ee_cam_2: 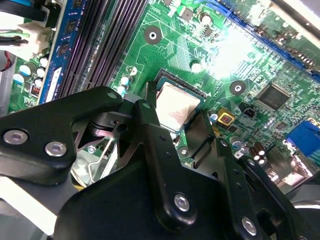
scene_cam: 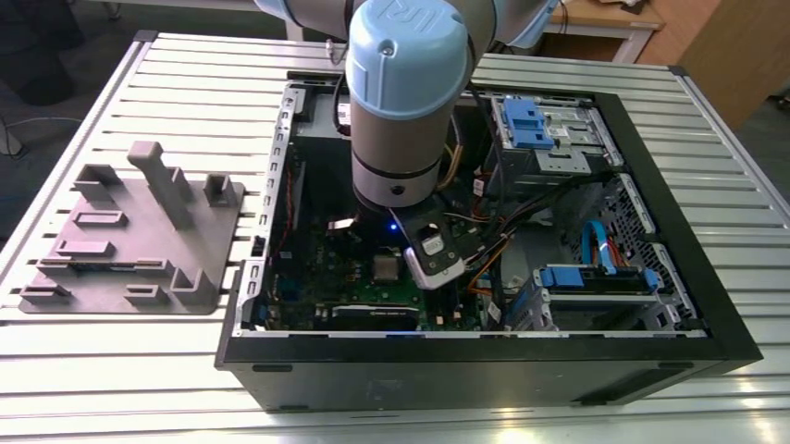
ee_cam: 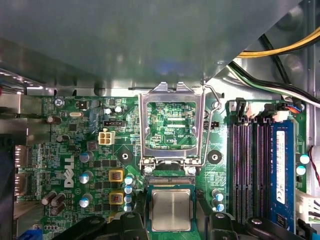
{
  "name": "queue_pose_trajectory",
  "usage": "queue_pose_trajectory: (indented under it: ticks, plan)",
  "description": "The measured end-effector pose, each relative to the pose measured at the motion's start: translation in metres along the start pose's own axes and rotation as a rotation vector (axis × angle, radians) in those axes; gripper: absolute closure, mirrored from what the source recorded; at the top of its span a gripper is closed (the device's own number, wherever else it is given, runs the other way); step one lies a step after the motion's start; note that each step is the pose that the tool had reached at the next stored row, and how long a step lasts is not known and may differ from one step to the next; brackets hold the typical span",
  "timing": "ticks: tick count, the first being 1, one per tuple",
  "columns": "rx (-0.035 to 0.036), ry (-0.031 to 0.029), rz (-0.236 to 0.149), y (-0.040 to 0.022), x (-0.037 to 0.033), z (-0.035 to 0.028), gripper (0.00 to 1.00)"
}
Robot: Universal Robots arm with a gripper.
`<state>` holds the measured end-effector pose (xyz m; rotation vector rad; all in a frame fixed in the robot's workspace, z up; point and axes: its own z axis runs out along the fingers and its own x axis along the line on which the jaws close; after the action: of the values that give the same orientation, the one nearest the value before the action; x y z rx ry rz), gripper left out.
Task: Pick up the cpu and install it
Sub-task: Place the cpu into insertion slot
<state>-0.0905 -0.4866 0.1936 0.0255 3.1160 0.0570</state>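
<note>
first wrist view showed the cpu [ee_cam: 171, 210] lying in its socket [ee_cam: 170, 181], just beside the lifted metal frame [ee_cam: 172, 92]. the gripper [ee_cam: 176, 222] was closed on the cpu, one finger [ee_cam: 132, 220] each side. a bump from a finger could tip the chip and hurt the socket.

cpu [ee_cam_2: 176, 106] edge hidden behind fingers [ee_cam_2: 150, 132], second wrist view.
</note>
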Motion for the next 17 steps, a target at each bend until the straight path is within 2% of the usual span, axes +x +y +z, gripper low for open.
queue_pose_trajectory:
  ticks: [17]
  plan:
    - [0.0002,0.0001,0.0,0.0015,0.0,-0.0012,0.53]
